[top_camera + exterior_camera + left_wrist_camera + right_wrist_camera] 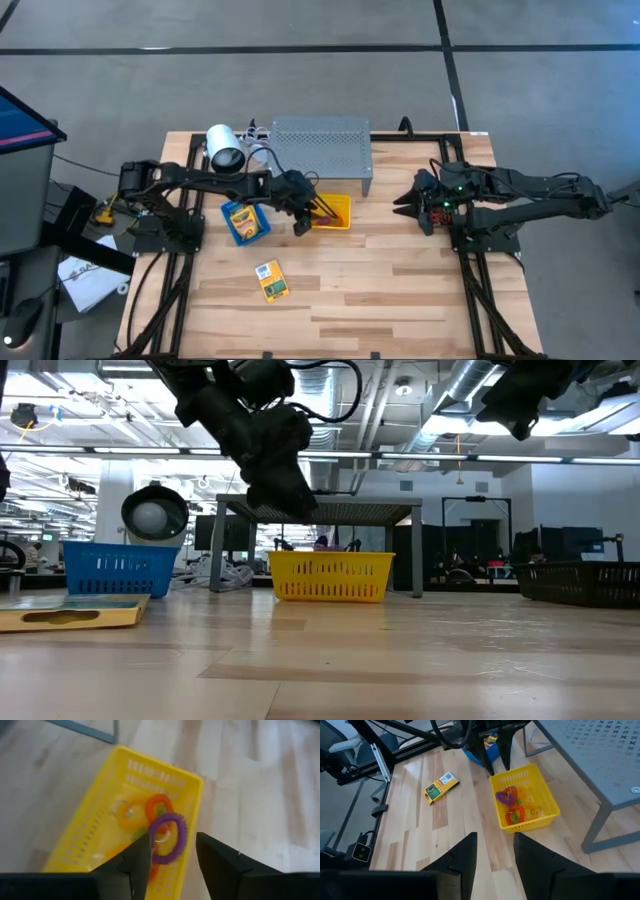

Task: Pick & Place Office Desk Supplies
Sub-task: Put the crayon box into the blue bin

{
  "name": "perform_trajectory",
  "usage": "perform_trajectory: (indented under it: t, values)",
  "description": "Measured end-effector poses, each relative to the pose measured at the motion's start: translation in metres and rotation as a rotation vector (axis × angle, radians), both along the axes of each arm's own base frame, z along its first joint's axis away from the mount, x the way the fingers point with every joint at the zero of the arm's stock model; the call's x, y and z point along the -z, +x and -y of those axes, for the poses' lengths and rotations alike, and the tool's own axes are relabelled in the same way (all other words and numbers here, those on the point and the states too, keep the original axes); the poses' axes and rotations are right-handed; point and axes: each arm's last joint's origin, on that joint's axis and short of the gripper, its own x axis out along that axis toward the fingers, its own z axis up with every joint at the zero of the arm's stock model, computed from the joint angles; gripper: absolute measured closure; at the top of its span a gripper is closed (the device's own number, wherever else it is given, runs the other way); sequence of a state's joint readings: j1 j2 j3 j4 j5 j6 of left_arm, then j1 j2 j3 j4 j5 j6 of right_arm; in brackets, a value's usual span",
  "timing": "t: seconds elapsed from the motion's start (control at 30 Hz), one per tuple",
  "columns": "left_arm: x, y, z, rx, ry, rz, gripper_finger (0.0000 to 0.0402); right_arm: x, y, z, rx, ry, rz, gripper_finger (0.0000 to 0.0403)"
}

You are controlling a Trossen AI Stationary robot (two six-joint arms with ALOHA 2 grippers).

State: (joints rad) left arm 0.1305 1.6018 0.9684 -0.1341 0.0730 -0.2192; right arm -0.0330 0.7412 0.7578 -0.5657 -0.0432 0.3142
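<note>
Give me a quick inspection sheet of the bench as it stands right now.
Surface: wooden table, mostly bare at the front.
Job's things: purple band, orange and red bands in the yellow bin; one crayon box flat on the table, another in the blue bin.
Clutter: grey perforated shelf behind the bins; white round device beside it.
Grippers: left gripper open over the yellow bin, holding nothing; right gripper open, idle, at the table's right side.
Cables: white cable beside the shelf.
Surroundings: grey floor, monitor at left; workshop behind.
</note>
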Motion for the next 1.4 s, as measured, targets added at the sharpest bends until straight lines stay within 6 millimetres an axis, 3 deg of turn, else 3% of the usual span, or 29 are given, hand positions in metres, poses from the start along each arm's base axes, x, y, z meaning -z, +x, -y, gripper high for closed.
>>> perform_trajectory:
  t: [0.2, 0.4, 0.5, 0.73, 1.0, 1.4]
  values:
    - [-0.016, -0.013, 0.01, 0.059, -0.195, -0.012, 0.025, 0.004, 0.018, -0.002, -0.028, -0.017, 0.002, 0.0278]
    - [-0.047, -0.05, 0.042, 0.132, -0.222, -0.091, 0.0266, 0.015, 0.041, -0.008, -0.084, -0.043, -0.024, 0.0278]
    - [-0.051, -0.069, 0.061, 0.129, -0.204, -0.189, 0.0274, 0.018, 0.049, -0.008, -0.088, -0.046, -0.021, 0.0278]
    - [-0.028, -0.079, 0.099, 0.136, -0.217, -0.439, 0.027, 0.021, 0.066, -0.018, -0.13, -0.046, 0.03, 0.0278]
    - [0.002, -0.078, 0.126, 0.136, -0.217, -0.636, 0.0256, 0.031, 0.089, -0.048, -0.246, -0.035, 0.078, 0.0285]
    - [0.046, -0.062, 0.133, 0.258, -0.069, -0.739, 0.0256, 0.034, 0.093, -0.073, -0.313, 0.02, 0.114, 0.0317]
